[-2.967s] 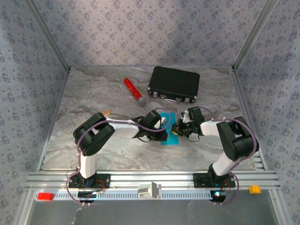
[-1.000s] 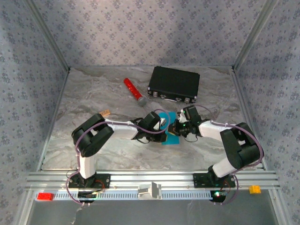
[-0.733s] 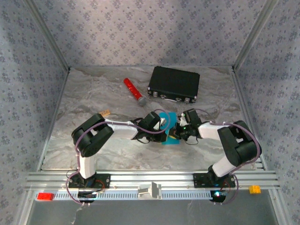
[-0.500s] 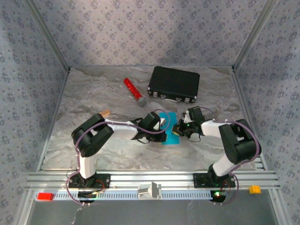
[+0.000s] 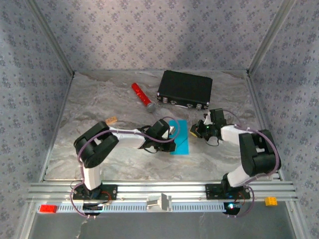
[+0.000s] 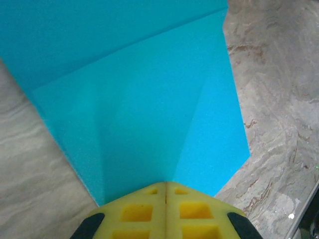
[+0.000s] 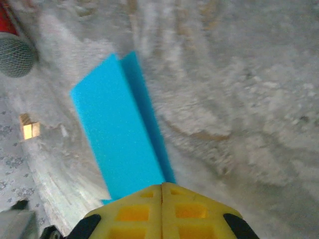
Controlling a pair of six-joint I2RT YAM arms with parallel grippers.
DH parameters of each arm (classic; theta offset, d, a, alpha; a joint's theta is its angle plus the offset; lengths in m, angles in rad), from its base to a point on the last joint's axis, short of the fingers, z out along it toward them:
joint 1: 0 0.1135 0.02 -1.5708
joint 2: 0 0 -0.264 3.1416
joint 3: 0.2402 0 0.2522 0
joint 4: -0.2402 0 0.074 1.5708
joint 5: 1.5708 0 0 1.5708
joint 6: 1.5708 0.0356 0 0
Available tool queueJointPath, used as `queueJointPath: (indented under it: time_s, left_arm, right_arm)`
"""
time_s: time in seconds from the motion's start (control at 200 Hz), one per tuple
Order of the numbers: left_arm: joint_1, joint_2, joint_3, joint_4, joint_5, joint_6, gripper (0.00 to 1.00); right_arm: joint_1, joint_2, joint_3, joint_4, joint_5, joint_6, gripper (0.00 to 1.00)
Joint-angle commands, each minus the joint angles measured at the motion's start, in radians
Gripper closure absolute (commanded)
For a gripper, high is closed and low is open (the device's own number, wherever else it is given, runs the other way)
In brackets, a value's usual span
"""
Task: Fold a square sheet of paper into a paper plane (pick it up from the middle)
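The square sheet of paper (image 5: 180, 139) is bright cyan and lies on the marble table, folded into a long strip with creases. In the left wrist view its folded layers (image 6: 149, 99) spread out just ahead of my left gripper (image 6: 165, 183), which is shut with its tip at the paper's near edge. From above, my left gripper (image 5: 172, 133) sits at the strip's left side. My right gripper (image 5: 195, 130) is shut and stands a little to the right of the strip, apart from it. In the right wrist view the strip (image 7: 119, 134) stretches away beyond the shut right gripper (image 7: 162, 185).
A black case (image 5: 185, 89) lies at the back of the table, and a red cylinder (image 5: 142, 97) with a grey meshed end (image 7: 17, 55) lies to its left. A small wooden block (image 5: 112, 119) sits behind the left arm. Patterned walls enclose the table.
My right gripper has pulled back to the right, off the paper. More of the cyan strip now shows, lying flat. The left gripper has barely moved.
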Motion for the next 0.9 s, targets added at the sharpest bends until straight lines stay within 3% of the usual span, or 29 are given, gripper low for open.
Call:
queueJointPath:
  time_s: [0.0,0.215,0.39,0.53,0.894]
  left_arm:
    - [-0.004,-0.052,0.053,-0.092,-0.031,0.020,0.92]
    - [0.035,-0.038,0.134,-0.150,-0.051,0.080,0.89]
    - [0.083,0.022,0.175,-0.141,0.016,0.118,0.89]
    - [0.106,0.071,0.209,-0.147,0.067,0.135,0.89]
    - [0.105,0.111,0.183,-0.176,0.050,0.149,0.90]
  right_arm:
    - [0.018,-0.090,-0.025,-0.082,0.025,-0.014,0.88]
    - [0.064,-0.232,-0.118,-0.143,0.068,0.034,0.75]
    - [0.105,-0.307,-0.153,-0.189,0.098,0.066,0.68]
    - [0.138,-0.317,-0.164,-0.200,0.098,0.078,0.64]
    - [0.211,-0.286,-0.146,-0.226,0.115,0.099,0.59]
